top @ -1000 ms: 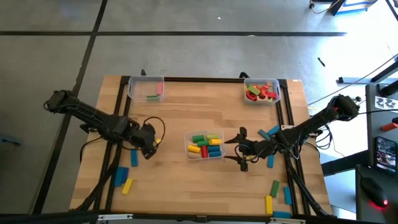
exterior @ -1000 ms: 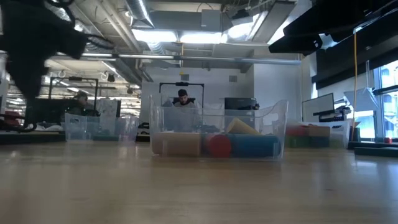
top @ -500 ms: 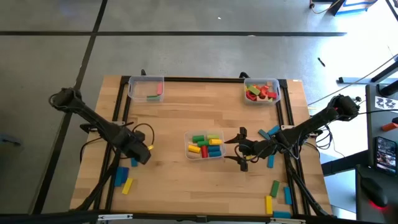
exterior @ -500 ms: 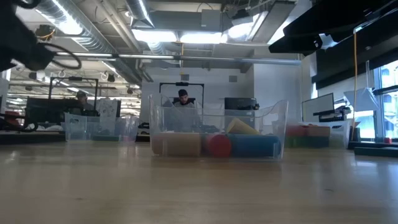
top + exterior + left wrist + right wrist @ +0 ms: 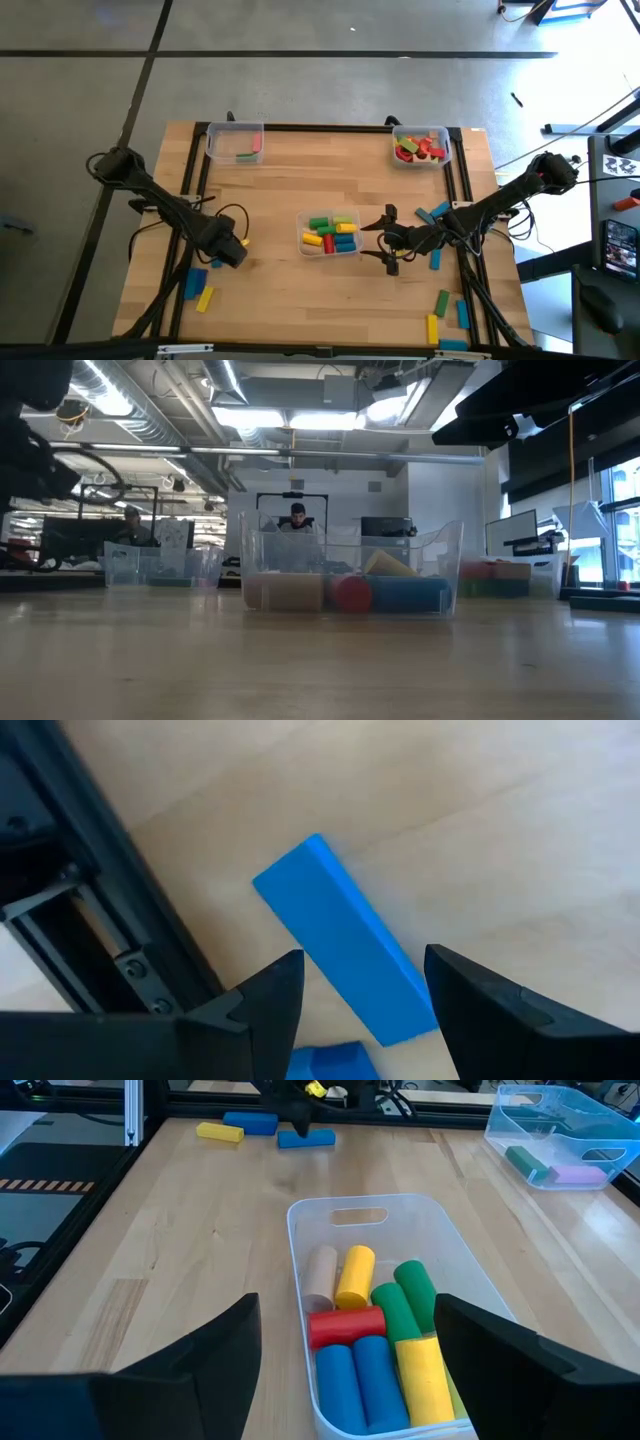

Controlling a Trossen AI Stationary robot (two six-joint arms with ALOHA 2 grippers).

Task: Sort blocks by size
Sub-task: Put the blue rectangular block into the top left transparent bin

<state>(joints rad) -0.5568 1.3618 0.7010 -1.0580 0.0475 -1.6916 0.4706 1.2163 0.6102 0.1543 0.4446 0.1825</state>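
From above: left gripper [image 5: 231,252] now poised low beside the table's left rail, shifted toward the near-left corner from its spot a second back, away from the centre bin [image 5: 330,233]. Right gripper [image 5: 388,238] parked just right of that bin, unmoved. Loose blocks scattered at both near corners: a blue bar [image 5: 194,283] and a yellow one [image 5: 204,298] on the left, more blue, green and yellow pieces [image 5: 441,300] on the right. Far-left bin [image 5: 235,141] holding only a couple of pieces, far-right bin [image 5: 421,145] mostly red ones.

At table height: centre bin seen side-on with short stubs inside, a dark arm at the left edge, now lower than half a second ago; a person seated far behind.

Past the left wrist: fingers [image 5: 270,995] spread wide, empty, straddling a blue block [image 5: 345,955] lying flat beside the dark rail. Meaning, likely: reach finished, descent and closing next.

Past the right wrist: fingers [image 5: 210,1350] wide apart, holding nothing, looking over the centre bin full of short cylinders [image 5: 355,1275].
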